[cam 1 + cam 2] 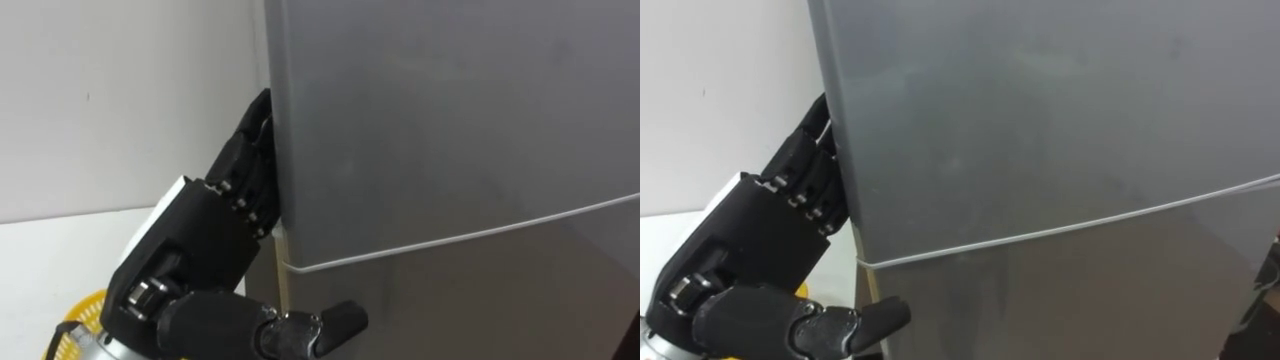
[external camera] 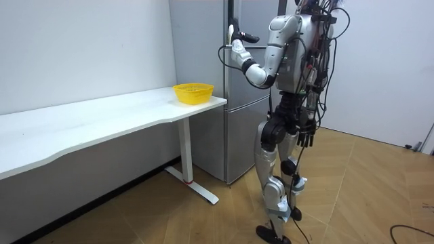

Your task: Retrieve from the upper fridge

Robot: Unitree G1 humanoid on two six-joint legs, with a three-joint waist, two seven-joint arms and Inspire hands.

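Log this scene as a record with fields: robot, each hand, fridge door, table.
robot: stands facing the fridge, next to the table's end
left hand: raised, at the left edge of the upper door
right hand: hangs low by the hip
upper door: looks shut
table: white, with a yellow basket on the end nearest the fridge

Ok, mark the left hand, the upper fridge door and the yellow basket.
left hand (image 1: pixel 190 235): left eye view, on the back of the hand.
upper fridge door (image 1: pixel 450 120): left eye view, middle of its grey front.
yellow basket (image 2: pixel 193 95): room view, on its side wall.
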